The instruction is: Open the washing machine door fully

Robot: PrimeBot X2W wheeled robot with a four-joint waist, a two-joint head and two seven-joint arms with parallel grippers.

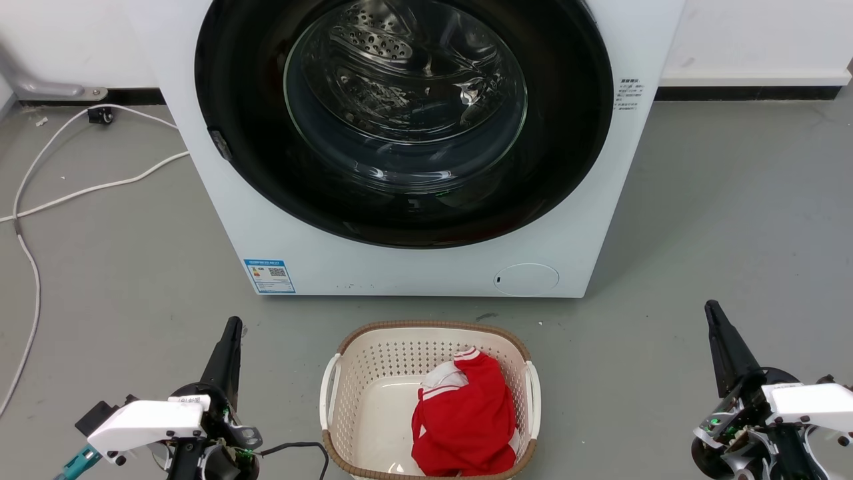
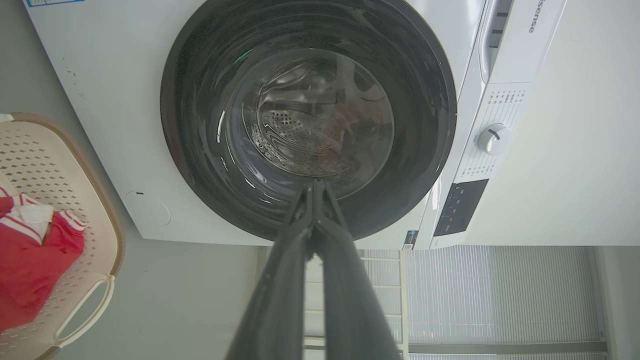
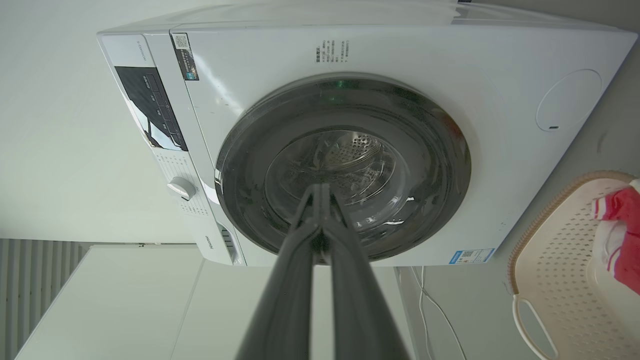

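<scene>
At the lower left of the head view the left claw (image 1: 232,330) points up with its two dark fingers pressed together, and at the lower right the right claw (image 1: 714,313) stands the same way, holding nothing. Both wrist views also show the fingers meeting at the tips. Between them, at the bottom centre, a cream laundry basket (image 1: 331,387) with a brown rim sits on the grey floor (image 1: 733,220). It holds one red garment (image 1: 466,417) with white stripes, and the frame edge cuts off its near side. Behind it stands the white washing machine (image 1: 400,270). The washing machine door (image 1: 573,140) lies closed, flat against its front, in the upper centre, with its top cut off. The steel drum (image 1: 400,73) shows dimly through the glass. A white cable (image 1: 26,267) lies on the floor at the left.
</scene>
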